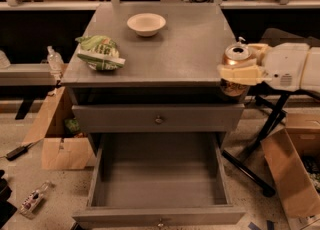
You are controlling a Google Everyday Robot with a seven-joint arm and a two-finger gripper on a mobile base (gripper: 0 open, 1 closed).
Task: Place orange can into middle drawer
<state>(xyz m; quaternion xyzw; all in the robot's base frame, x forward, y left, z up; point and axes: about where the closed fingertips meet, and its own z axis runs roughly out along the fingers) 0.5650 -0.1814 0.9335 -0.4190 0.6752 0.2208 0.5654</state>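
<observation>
The orange can has a silver top with a pull tab and an orange-tan label. My gripper is shut on it, cream fingers around its body, and holds it upright in the air past the cabinet top's front right corner. The white arm reaches in from the right edge. The middle drawer is pulled wide open below, grey, with a brass knob on its front, and its inside is bare. The can is up and to the right of the drawer's opening.
The cabinet top carries a white bowl at the back and a green chip bag at the left. A shut knobbed drawer sits above the open one. Cardboard boxes stand on both sides; a black stand's legs are at right.
</observation>
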